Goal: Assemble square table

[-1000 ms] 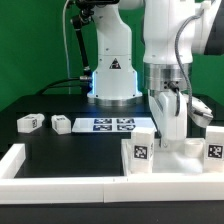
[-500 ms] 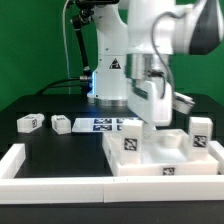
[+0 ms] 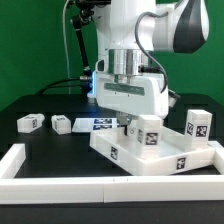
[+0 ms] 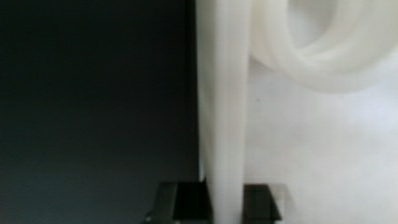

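Ext. view: my gripper (image 3: 128,118) was clamped on the far edge of the tabletop (image 3: 160,160), which lay right below me at the ext. view's right, skewed, 1 corner toward the front wall bar (image 3: 50,170); 2 loose legs (image 3: 28,122) sat close together at the ext. view's left. Wrist view: both fingers (image 4: 178,200) pinched its thin rim (image 4: 221,100), the rim's length running straight away from me.

A black table (image 3: 55,148) stands before a green wall (image 3: 30,45); the marker board (image 3: 103,124) lies flat on it; a low white wall bar (image 3: 60,182) edges the front.
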Action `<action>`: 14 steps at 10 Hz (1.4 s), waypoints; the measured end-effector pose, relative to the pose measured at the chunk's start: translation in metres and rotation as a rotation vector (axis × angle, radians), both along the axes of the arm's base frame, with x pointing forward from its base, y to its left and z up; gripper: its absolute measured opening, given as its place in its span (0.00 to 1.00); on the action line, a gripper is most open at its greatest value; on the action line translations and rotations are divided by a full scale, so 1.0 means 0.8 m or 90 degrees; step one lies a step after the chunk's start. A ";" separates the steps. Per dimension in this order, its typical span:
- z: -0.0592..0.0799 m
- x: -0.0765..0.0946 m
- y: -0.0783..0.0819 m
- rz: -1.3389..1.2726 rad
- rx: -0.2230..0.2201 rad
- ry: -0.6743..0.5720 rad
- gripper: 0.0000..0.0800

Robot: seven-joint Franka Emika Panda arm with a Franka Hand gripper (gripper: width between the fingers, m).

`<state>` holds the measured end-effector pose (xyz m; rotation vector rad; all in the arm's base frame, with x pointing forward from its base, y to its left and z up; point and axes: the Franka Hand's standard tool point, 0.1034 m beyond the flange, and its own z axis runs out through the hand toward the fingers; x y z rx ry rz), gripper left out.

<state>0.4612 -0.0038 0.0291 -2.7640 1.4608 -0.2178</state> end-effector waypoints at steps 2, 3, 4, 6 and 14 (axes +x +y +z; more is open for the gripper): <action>0.008 0.008 -0.039 0.176 -0.021 0.012 0.08; 0.015 0.017 -0.061 0.253 -0.021 0.015 0.08; 0.019 0.025 -0.087 0.328 -0.035 0.010 0.08; 0.014 0.022 -0.101 0.446 -0.073 0.005 0.08; 0.009 0.067 -0.089 0.961 -0.151 0.067 0.08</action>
